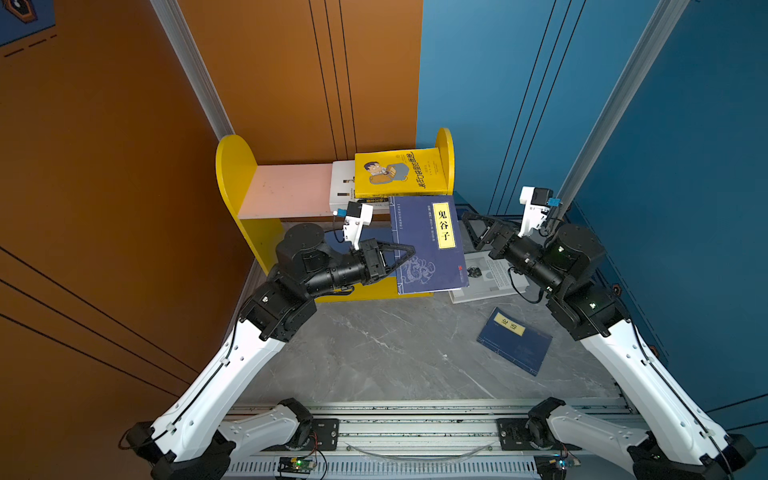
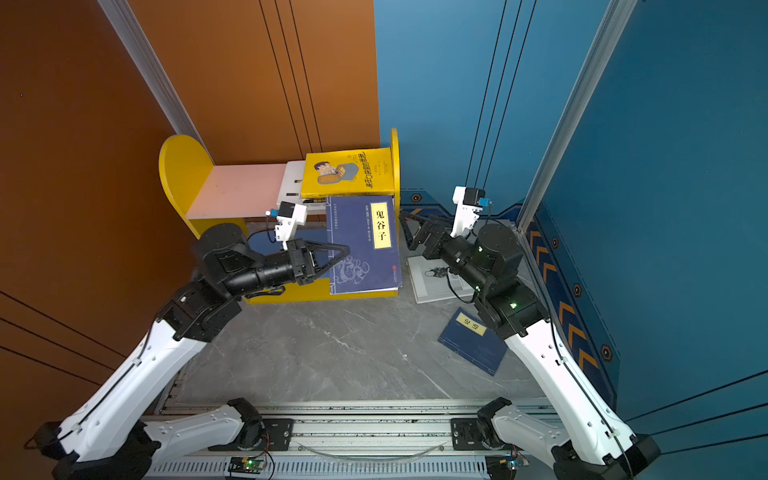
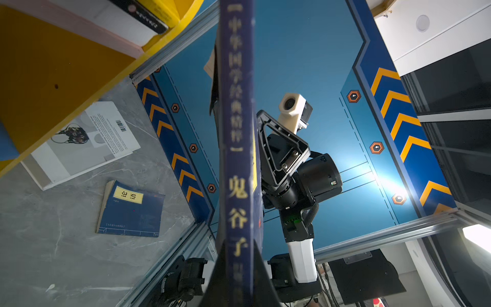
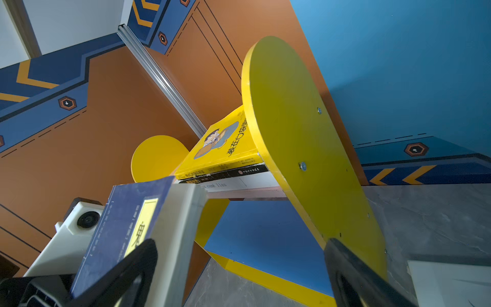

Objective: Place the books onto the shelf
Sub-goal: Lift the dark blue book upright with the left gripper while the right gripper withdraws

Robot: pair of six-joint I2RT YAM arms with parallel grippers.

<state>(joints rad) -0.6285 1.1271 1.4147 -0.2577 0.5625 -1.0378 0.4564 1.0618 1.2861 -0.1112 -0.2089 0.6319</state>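
My left gripper (image 1: 409,251) (image 2: 345,249) (image 3: 236,265) is shut on the spine edge of a navy book with a yellow label (image 1: 428,245) (image 2: 363,245) (image 3: 239,133) (image 4: 127,226). It holds the book cover up, in the air before the right half of the shelf (image 1: 232,174) (image 2: 183,174) (image 4: 297,133). My right gripper (image 1: 467,226) (image 2: 405,226) (image 4: 239,265) stands open at the book's page edge, gripping nothing. On the pink upper board (image 1: 286,187) lies a stack against the right panel: a yellow cartoon book (image 1: 399,172) (image 4: 225,143) over a black one and a white one (image 1: 343,183).
A second navy book (image 1: 515,338) (image 2: 473,338) (image 3: 132,210) lies flat on the grey floor at the right. A white and grey book (image 1: 486,276) (image 2: 436,278) (image 3: 82,143) lies beside the shelf under my right arm. The blue lower board (image 4: 265,234) is bare. Walls stand close behind.
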